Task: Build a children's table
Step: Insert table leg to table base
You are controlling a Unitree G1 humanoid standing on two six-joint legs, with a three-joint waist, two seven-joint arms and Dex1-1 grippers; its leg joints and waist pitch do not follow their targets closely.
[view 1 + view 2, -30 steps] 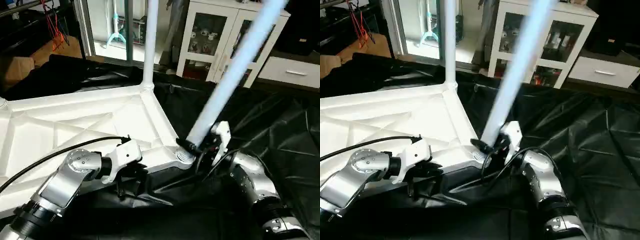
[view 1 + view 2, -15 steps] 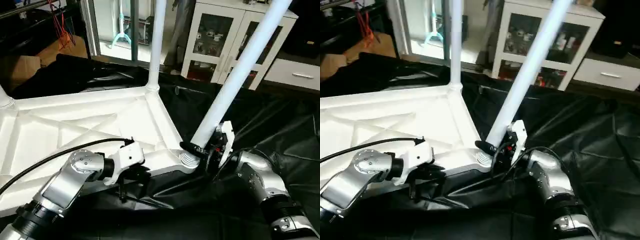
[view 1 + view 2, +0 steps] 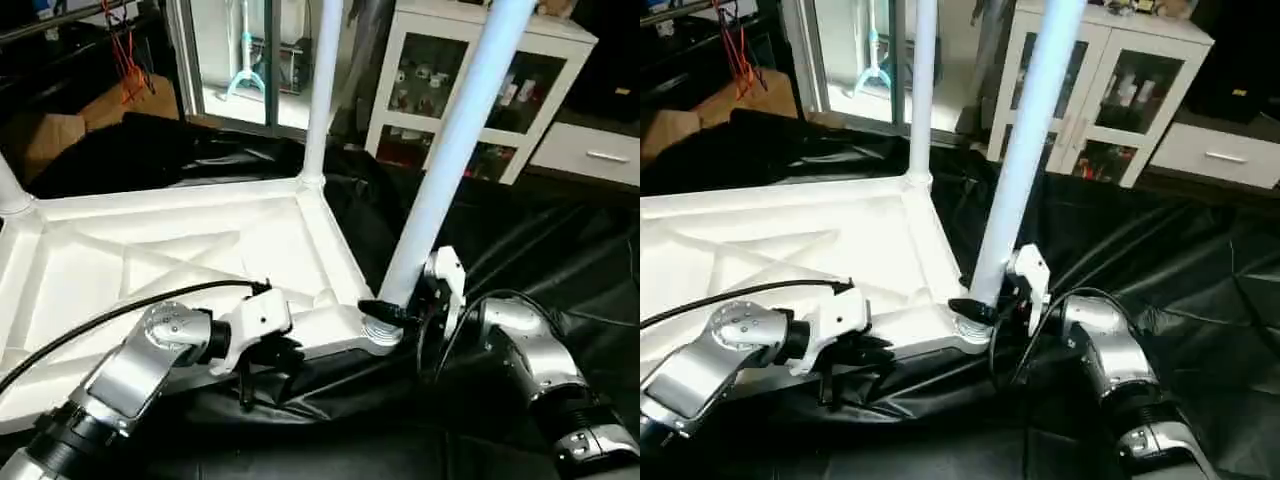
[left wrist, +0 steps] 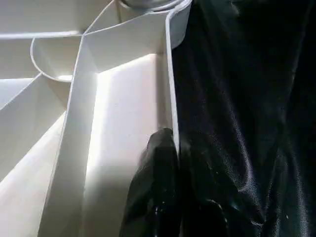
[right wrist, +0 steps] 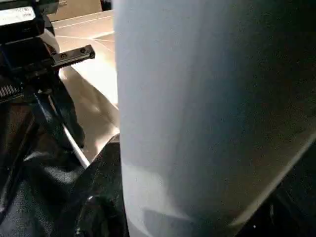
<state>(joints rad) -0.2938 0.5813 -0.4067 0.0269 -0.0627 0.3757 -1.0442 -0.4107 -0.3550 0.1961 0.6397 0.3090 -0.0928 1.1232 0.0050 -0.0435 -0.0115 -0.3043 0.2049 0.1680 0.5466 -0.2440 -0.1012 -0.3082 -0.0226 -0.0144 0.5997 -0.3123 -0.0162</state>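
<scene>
Left eye view: the tabletop [image 3: 150,250] lies underside up on black sheeting [image 3: 560,250]; one leg [image 3: 322,90] stands upright in the far corner socket at 12 o'clock, and the base of another [image 3: 8,190] shows at 9 o'clock. The right gripper [image 3: 392,312] is clamped round the foot of a third leg [image 3: 450,150], which leans slightly over the near socket [image 3: 378,330] at 5 o'clock. Right eye view: the left gripper [image 3: 845,362] pinches the near rim of the tabletop, steadying it. Left wrist view: its black fingers [image 4: 155,177] are closed together on the thin rim wall, sheeting alongside. Right wrist view: the leg's white tube crowds the lens, a dark finger [image 5: 101,197] against it. Judged progress: two legs appear fitted, the third is being seated, and the fourth corner cannot be seen.
</scene>
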